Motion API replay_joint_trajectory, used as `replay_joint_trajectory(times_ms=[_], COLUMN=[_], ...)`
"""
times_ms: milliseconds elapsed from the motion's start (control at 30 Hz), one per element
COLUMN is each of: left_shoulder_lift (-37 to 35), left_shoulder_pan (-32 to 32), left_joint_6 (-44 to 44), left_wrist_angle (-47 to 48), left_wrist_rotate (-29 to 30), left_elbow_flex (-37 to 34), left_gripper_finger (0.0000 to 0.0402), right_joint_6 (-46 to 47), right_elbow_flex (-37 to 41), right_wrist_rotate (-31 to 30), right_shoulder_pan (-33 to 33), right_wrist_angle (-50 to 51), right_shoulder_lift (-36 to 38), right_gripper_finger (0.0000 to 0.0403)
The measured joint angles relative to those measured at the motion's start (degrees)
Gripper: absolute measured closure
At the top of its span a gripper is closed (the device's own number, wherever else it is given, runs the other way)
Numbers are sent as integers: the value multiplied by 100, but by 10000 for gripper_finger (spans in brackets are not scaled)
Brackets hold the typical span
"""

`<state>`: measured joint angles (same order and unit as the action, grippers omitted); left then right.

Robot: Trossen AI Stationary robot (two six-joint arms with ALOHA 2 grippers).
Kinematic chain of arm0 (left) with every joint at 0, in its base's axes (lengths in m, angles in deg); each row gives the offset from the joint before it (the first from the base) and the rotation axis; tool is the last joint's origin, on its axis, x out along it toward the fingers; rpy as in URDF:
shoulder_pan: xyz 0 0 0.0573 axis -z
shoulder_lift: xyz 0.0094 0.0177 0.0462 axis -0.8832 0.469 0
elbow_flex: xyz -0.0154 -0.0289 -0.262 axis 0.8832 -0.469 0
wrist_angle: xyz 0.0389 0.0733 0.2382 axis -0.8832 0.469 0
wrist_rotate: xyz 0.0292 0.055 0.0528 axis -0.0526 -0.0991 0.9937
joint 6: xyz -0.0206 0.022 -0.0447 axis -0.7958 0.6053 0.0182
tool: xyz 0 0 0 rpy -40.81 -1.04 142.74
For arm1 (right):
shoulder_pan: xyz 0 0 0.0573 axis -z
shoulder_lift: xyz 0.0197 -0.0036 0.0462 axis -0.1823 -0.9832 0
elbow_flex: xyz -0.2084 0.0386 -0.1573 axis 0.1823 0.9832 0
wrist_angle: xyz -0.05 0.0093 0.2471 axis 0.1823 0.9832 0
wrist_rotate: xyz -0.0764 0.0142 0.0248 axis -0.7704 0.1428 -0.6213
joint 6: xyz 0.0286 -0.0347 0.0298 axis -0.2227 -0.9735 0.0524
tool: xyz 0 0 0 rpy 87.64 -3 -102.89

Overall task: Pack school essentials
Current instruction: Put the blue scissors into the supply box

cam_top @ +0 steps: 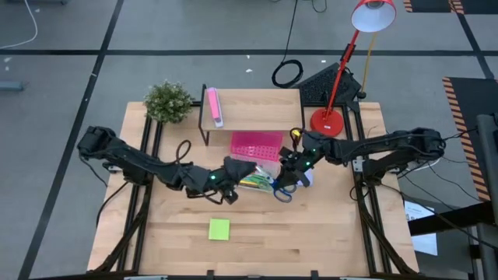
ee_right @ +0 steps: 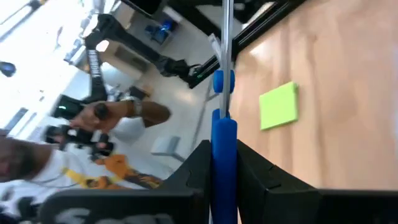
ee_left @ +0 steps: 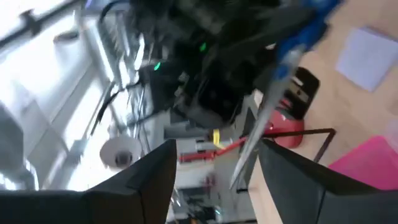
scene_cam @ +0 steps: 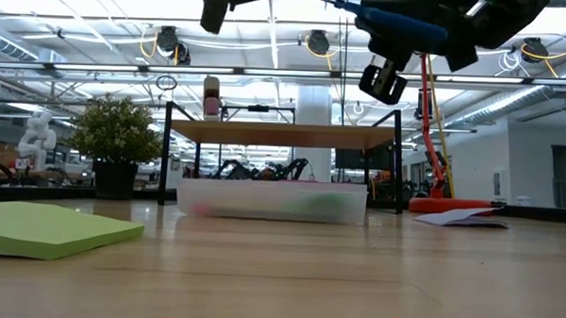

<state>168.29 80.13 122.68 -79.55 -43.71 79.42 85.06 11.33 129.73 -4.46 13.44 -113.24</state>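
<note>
The blue-handled scissors (ee_right: 222,134) were held between the closed fingers of the right gripper (cam_top: 289,180), lifted above the table near the clear bin (scene_cam: 272,200), with the blades pointing away from the wrist. The left gripper (cam_top: 230,189) was raised just opposite, its jaws spread around the scissors' blades, and the blade tip was seen between its fingers in the left wrist view. The step in hand was judged to be the handing of the scissors to the left gripper. It would be done well if the grip were kept firm on the handle, the blades were held steady between the left jaws, and release were made only once the left grip was firm, so that nothing could drop. The left gripper would best be closed on the blades. Coloured pens and pencils (cam_top: 254,181) were seen lying in the bin, with a pink tray (cam_top: 256,145) just behind it. A lime-green note pad (cam_top: 219,229) lay apart on the wooden table (cam_top: 327,233), nearer the front edge, and a pale-blue pad (ee_left: 367,51) lay close to the right gripper. On the table's far side stood a small shelf (cam_top: 249,105), a potted plant (cam_top: 167,101) and a red lamp (cam_top: 342,70). A person (ee_right: 93,146) was visible in the room beyond.
</note>
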Motion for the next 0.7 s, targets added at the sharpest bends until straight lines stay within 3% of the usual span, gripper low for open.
replay_joint_trajectory(times_ms=[233, 600, 700], left_shoulder_lift=[163, 161, 162], left_shoulder_pan=[-191, -222, -242], left_joint_6=[297, 305, 190], left_wrist_angle=[476, 618, 719], left_wrist_rotate=[-37, -262, -362], left_elbow_flex=[0, 4, 4], left_gripper_finger=[212, 376, 392], right_joint_6=[503, 543, 564], right_elbow_flex=[0, 2, 7], right_wrist_rotate=[320, 439, 497], right_shoulder_pan=[-4, -2, -2], right_wrist_angle=[-589, -611, -605], right_shoulder_lift=[-335, -397, -398], right_gripper_finger=[366, 362, 360])
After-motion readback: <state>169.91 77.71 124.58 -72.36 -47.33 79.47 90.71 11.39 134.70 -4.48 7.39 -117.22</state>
